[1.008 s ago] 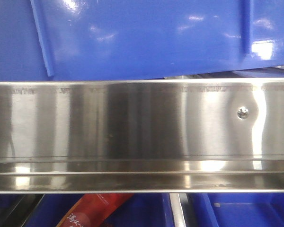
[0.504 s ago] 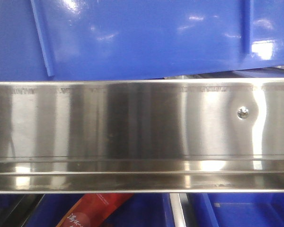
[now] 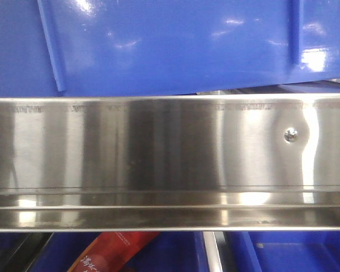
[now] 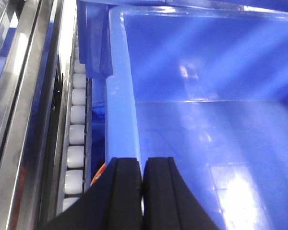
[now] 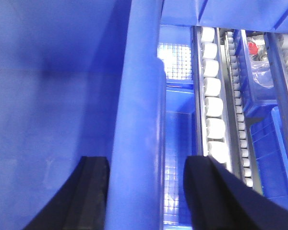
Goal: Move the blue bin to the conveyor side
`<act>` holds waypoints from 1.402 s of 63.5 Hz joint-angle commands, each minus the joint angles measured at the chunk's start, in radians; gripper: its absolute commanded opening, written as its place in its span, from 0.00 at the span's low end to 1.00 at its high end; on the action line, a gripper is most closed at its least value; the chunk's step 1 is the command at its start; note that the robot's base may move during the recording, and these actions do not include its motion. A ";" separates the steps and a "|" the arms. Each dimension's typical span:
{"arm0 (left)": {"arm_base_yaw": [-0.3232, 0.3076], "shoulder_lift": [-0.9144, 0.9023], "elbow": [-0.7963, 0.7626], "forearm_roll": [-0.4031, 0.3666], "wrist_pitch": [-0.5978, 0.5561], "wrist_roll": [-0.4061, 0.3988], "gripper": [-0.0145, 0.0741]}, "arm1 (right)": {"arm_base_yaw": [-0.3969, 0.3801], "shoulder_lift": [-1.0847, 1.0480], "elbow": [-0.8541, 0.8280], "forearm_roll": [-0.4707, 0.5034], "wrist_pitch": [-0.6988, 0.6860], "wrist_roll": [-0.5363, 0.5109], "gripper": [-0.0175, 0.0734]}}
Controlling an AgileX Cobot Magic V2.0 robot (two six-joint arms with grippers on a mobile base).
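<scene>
Only wrist view shows left end effector [image 4: 142, 191] closed at blue bin [image 4: 206, 96] rim.

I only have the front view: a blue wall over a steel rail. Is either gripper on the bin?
Observer: The right gripper is open, with one finger on either side of the bin rim.
Operator: And the left?
Observer: The left gripper is shut, its jaws together above the rim. I can't tell whether they pinch anything.
Operator: What's beside the bin?
Observer: A row of white rollers runs along its side.
</scene>
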 commanded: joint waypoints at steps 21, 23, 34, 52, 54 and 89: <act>0.004 -0.002 -0.007 -0.007 0.018 0.001 0.15 | -0.002 0.026 -0.011 -0.043 -0.021 0.000 0.46; 0.004 -0.002 -0.007 -0.007 0.018 0.001 0.15 | -0.002 0.026 -0.011 -0.043 -0.021 0.000 0.46; 0.004 -0.002 -0.007 -0.007 0.018 0.001 0.15 | -0.002 0.030 -0.011 -0.043 -0.021 0.000 0.46; 0.004 -0.002 -0.007 -0.007 0.018 0.001 0.15 | -0.002 0.029 -0.011 -0.043 -0.021 0.000 0.26; 0.004 -0.002 -0.007 -0.007 0.018 0.001 0.15 | -0.002 0.029 -0.011 -0.043 -0.021 0.000 0.21; 0.004 0.081 -0.025 -0.050 -0.061 -0.005 0.70 | -0.002 0.028 -0.011 -0.019 -0.021 0.000 0.11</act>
